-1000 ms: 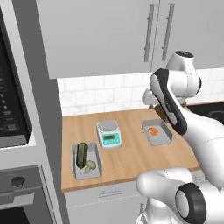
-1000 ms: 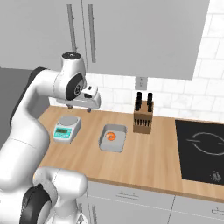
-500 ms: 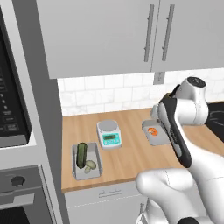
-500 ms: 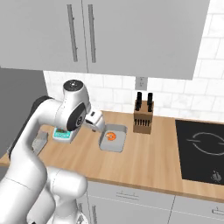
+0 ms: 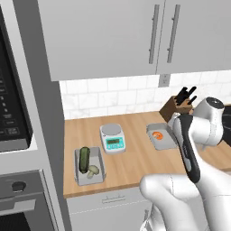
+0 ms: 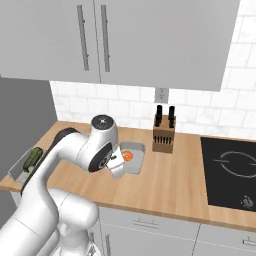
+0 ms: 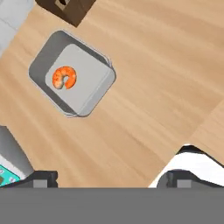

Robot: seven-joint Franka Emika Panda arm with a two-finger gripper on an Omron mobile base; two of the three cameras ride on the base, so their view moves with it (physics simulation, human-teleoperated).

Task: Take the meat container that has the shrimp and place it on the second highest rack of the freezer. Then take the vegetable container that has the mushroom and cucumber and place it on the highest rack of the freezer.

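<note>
While both containers are sitting on the counter (image 5: 135,158), judging the task as barely begun: nothing lifted, nothing placed on a freezer rack, both transfers left to do. Hovering the gripper (image 7: 107,179) above the wood with jaws spread wide apart, grasping nothing. Seeing the meat container (image 7: 72,74) ahead of the fingertips (image 7: 41,178) and off toward the left jaw, well apart, not yet between them, with the shrimp (image 7: 64,77) lying near its middle. Leaving the vegetable container (image 5: 89,166), holding the cucumber (image 5: 84,159) and the mushroom (image 5: 93,170), far off beyond the kitchen scale (image 5: 113,138). Passing the knife block (image 6: 163,134) just beyond the shrimp tray.
</note>
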